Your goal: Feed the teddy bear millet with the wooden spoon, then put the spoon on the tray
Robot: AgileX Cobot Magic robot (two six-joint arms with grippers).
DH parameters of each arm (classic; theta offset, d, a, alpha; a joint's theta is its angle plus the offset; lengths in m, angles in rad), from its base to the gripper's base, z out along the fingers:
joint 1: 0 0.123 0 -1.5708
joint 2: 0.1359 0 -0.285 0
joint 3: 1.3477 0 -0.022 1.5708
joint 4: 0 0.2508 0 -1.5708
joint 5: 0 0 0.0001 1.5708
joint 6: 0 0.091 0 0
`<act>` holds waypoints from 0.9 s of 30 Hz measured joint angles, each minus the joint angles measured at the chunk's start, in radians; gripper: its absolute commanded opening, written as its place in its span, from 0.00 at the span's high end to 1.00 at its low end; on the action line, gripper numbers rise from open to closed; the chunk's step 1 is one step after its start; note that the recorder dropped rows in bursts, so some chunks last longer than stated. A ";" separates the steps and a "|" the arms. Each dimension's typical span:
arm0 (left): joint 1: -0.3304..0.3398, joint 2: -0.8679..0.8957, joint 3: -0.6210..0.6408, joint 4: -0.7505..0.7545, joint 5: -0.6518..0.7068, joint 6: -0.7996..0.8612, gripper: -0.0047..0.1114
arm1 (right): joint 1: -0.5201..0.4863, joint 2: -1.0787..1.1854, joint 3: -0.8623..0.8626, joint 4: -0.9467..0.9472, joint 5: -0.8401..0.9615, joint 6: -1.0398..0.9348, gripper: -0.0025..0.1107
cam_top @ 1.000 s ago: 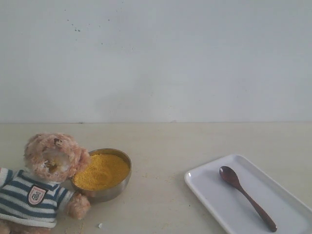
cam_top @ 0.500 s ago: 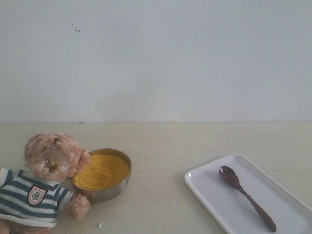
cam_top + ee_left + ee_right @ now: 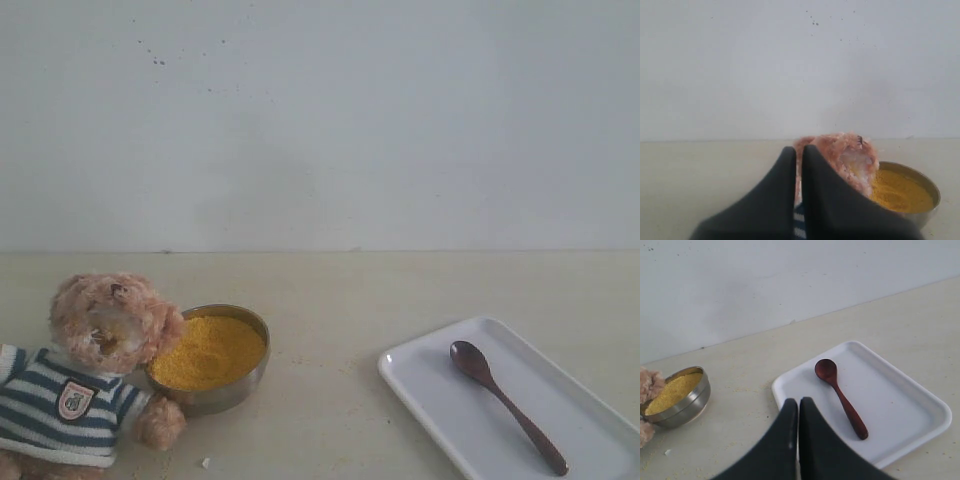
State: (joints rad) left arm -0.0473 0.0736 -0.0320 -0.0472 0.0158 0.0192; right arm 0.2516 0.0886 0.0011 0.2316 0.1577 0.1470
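The teddy bear (image 3: 85,375) in its striped shirt sits at the left, leaning its head against the steel bowl of millet (image 3: 208,352). The wooden spoon (image 3: 505,402) lies on the white tray (image 3: 440,400) at the right. Neither gripper shows in the exterior view. In the left wrist view my left gripper (image 3: 799,151) is shut and empty, in front of the teddy bear (image 3: 842,157) and the millet (image 3: 900,192). In the right wrist view my right gripper (image 3: 795,403) is shut and empty, short of the tray (image 3: 900,395) and the wooden spoon (image 3: 840,396).
A pale tabletop runs up to a plain white wall. A few stray grains and a small white crumb (image 3: 205,462) lie on the table in front of the bowl.
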 measured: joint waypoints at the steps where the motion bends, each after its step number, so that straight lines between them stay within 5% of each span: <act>1: 0.000 -0.019 0.012 0.002 0.000 -0.007 0.92 | 0.000 0.000 0.000 0.000 0.000 0.000 0.98; 11: 0.000 -0.070 0.029 0.008 0.285 -0.019 0.92 | 0.000 0.000 0.000 0.000 0.000 0.000 0.98; 27: 0.000 -0.070 0.029 0.009 0.298 -0.019 0.92 | 0.000 -0.008 0.000 0.000 0.005 0.000 0.98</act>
State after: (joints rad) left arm -0.0473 0.0040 -0.0025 -0.0377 0.3134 0.0000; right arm 0.2516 0.0808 0.0011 0.2316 0.1625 0.1470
